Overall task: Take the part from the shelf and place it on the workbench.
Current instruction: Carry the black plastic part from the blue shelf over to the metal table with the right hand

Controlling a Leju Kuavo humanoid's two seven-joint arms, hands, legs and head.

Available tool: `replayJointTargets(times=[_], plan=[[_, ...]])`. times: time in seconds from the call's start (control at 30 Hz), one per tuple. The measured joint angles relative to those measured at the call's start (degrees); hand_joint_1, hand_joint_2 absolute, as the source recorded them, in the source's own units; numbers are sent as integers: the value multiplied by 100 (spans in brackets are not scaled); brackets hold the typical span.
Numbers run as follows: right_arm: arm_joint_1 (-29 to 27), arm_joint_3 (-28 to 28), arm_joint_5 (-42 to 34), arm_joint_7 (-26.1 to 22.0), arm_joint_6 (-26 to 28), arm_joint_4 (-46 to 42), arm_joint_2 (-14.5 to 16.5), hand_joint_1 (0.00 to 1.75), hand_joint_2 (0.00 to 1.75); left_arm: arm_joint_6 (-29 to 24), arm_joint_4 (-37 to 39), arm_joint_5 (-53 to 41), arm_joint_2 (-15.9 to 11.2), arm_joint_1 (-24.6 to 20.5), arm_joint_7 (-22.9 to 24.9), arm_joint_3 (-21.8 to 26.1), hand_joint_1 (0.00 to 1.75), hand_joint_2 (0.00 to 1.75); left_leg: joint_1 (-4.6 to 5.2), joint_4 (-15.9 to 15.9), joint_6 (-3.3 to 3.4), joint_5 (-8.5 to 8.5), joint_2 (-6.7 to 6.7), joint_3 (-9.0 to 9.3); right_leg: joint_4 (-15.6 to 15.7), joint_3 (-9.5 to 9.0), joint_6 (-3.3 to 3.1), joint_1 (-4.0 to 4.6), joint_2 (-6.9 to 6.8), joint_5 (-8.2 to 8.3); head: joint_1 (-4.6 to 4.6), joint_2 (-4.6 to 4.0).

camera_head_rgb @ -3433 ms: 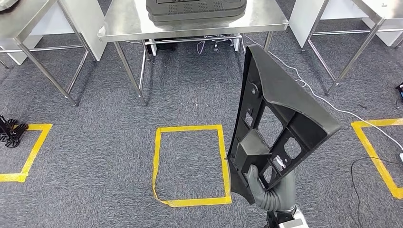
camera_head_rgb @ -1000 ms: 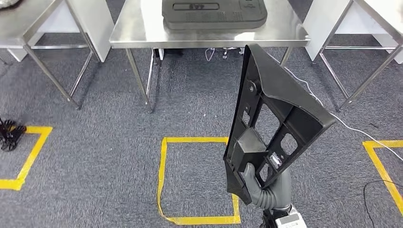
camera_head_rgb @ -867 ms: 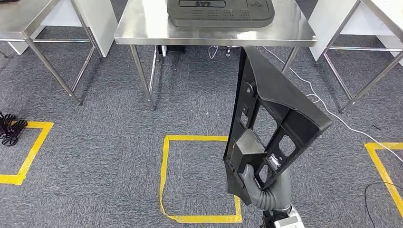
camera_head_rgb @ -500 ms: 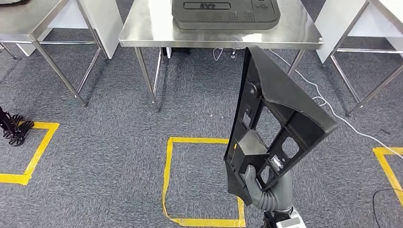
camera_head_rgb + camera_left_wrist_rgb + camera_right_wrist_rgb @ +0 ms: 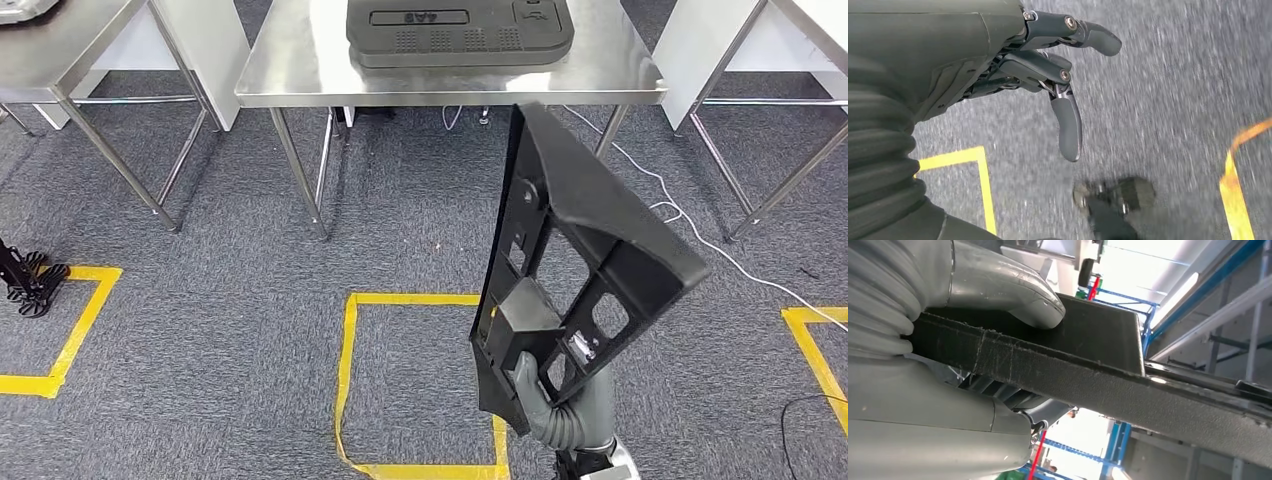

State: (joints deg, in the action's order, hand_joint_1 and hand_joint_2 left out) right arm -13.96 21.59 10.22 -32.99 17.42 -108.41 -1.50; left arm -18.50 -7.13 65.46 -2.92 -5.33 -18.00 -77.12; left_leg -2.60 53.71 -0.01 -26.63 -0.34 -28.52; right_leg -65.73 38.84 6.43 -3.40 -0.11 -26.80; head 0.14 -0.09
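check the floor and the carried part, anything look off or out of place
Mostly fine. The black part stands upright, gripped low in the right hand. Two oddities: the near corner of the yellow tape square looks peeled and wavy, and a white cable trails loose across the carpet beside the workbench.

Right hand (image 5: 548, 400) is raised in front of the body, thumb (image 5: 1013, 287) pressed on one face of the part (image 5: 580, 260), fingers wrapped behind, gripping it. Left hand (image 5: 1013, 65) hangs low over the floor, fingers apart, holding nothing.
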Motion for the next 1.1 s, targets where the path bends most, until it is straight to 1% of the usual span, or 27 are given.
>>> replayJointTargets(times=[0.03,0.07,0.1,0.13,0.17,0.2,0.23,0.27,0.3,0.37,0.4,0.43,0.47,0.5,0.53,0.57,0.6,0.63,0.67,0.73,0.77,1.1], plan=[[5,1,-4,1,0,5,-3,175,175,-4,4,1,-16,1,-1,-5,0,175,-24,62,-90,-52,-2,-14,324,-180,95,-37,-6,108,7,0],[8,4,-9,-2,1,7,1,175,175,-9,10,1,-28,1,-2,-11,0,175,-48,152,-182,-118,-2,-35,565,-317,111,-64,4,167,21,0],[8,9,-17,-1,1,10,2,175,175,-19,17,2,-40,-1,-6,-20,0,175,-52,223,-255,-173,-1,-54,660,-381,62,-73,20,164,28,0],[8,14,-22,-1,2,14,3,175,175,-28,22,4,-50,-1,-8,-28,0,175,-46,267,-308,-211,2,-64,621,-379,-31,-55,45,116,21,0],[6,18,-25,-2,4,13,6,175,175,-34,24,6,-40,-2,-9,-35,0,175,-64,287,-336,-233,6,-55,596,-374,-142,-48,62,91,5,0],[5,20,-26,-2,5,14,3,175,175,-38,21,8,-31,-4,-10,-41,0,175,-76,287,-350,-245,9,-39,567,-374,-222,-28,66,68,-23,0],[7,23,-25,-4,6,14,4,175,175,-38,17,9,-24,-6,-8,-44,0,175,-92,351,-350,-295,18,-53,551,-383,-274,-6,69,54,-45,0],[10,26,-22,-6,7,13,5,175,175,-40,15,9,-20,-10,-7,-46,0,175,-98,522,-337,-396,26,-122,549,-395,-317,14,71,45,-57,0],[11,30,-21,-6,7,12,6,175,175,-42,11,10,-16,-15,-6,-49,0,175,-83,846,-310,-558,32,-279,551,-409,-347,41,71,37,-68,0],[14,37,-19,-6,7,11,9,175,175,-43,9,13,-16,-16,-2,-54,0,175,-14,1724,-232,-908,37,-756,551,-422,-385,103,71,21,-75,0],[12,40,-19,-6,6,12,10,175,175,-43,9,15,-16,-13,1,-56,0,175,26,2071,-184,-994,36,-970,551,-427,-407,138,73,12,-76,0],[10,42,-19,-6,5,13,10,175,175,-43,9,16,-16,-7,3,-59,0,175,68,2200,-125,-959,34,-1084,551,-438,-429,170,79,3,-76,0],[10,44,-19,-6,5,13,10,175,175,-43,9,17,-16,-3,4,-62,0,175,117,2110,-54,-820,31,-1092,551,-454,-449,195,86,-6,-75,0],[9,45,-17,-6,5,13,10,175,175,-44,9,17,-17,0,4,-66,0,175,172,1812,25,-599,26,-993,552,-474,-461,211,94,-15,-74,0],[9,46,-13,-6,8,13,11,175,175,-45,9,17,-22,1,5,-69,0,175,232,1412,107,-367,19,-840,553,-491,-471,219,102,-23,-74,0],[9,45,-4,-6,13,13,11,175,175,-47,9,17,-28,-1,6,-74,0,175,284,1055,169,-204,17,-693,552,-499,-475,238,107,-29,-74,0],[8,45,9,-6,18,13,12,175,175,-49,9,17,-34,-6,7,-80,0,175,325,798,206,-108,18,-589,551,-498,-473,250,110,-34,-73,0],[7,44,21,-5,22,13,12,175,175,-51,9,17,-36,-11,7,-87,0,175,348,663,196,-77,21,-539,545,-491,-481,267,108,-45,-72,0],[5,44,31,-5,25,13,11,175,175,-52,7,17,-31,-14,8,-92,0,175,355,629,133,-86,24,-529,538,-484,-491,280,105,-56,-71,0],[5,45,44,-4,29,13,9,175,175,-52,5,29,-17,-12,9,-98,0,175,358,609,19,-77,14,-529,540,-488,-518,274,94,-72,-68,0],[5,46,54,-3,34,13,9,175,175,-52,4,38,-13,-10,10,-99,0,175,361,609,-9,-79,8,-529,553,-497,-521,267,89,-68,-67,0],[7,52,140,8,74,13,8,175,175,27,2,61,-2,-12,-30,-105,0,175,367,610,62,-76,-2,-531,665,-557,-464,262,80,-19,-66,0]])
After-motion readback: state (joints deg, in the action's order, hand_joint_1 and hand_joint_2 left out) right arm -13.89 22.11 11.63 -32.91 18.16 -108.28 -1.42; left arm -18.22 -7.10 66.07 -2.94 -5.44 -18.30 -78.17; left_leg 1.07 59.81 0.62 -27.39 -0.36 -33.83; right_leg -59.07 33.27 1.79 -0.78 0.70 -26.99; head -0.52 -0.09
